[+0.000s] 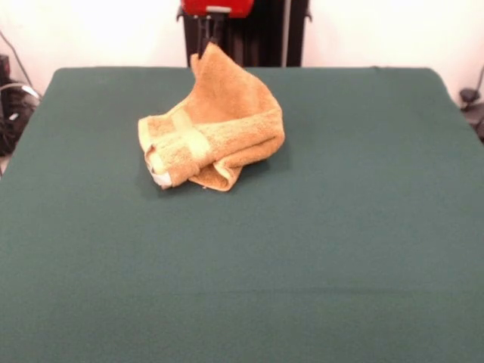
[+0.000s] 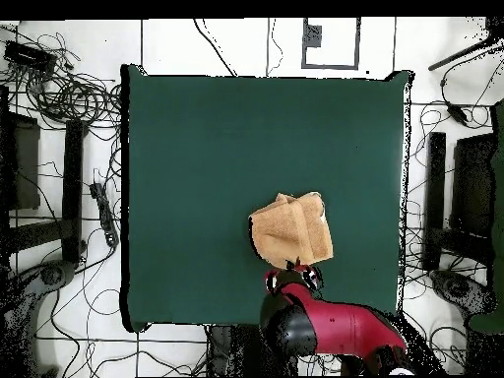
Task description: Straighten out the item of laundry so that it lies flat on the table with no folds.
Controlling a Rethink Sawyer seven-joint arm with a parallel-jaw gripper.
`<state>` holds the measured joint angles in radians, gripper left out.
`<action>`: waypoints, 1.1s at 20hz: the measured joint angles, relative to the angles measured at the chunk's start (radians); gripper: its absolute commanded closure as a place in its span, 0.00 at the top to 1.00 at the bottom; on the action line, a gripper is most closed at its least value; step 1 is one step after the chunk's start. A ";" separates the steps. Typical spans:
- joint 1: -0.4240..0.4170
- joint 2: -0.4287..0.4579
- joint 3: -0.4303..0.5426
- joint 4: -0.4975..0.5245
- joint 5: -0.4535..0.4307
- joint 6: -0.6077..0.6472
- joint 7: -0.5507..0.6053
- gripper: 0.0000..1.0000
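Towel, orange-tan terry hand towel point(image 1: 215, 125), sits toward the robot's side of the dark green cloth-covered table point(image 1: 340, 249). Left: thick rolled fold with pale woven band and white tag, resting on the cloth. Back, middle: a corner peaks upward, pinched in the dark gripper point(image 1: 208, 47), clamped on that corner. Long axis of the bundle runs roughly left-right, rolled end pointing left. Risk, my judgement: lifting further drags the roll whole instead of unrolling it; corner may slip from the pinch.
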<state>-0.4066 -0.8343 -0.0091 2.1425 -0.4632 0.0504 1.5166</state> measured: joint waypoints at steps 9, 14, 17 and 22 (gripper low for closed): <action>0.081 0.003 -0.005 -0.003 0.015 0.000 0.000 0.00; 0.124 0.025 -0.014 -0.015 0.029 0.000 0.000 0.00; 0.120 0.047 -0.015 -0.023 0.046 0.000 0.000 0.00; 0.119 0.078 -0.017 -0.037 0.061 0.000 0.000 0.00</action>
<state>-0.2878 -0.7566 -0.0258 2.1054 -0.4026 0.0504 1.5166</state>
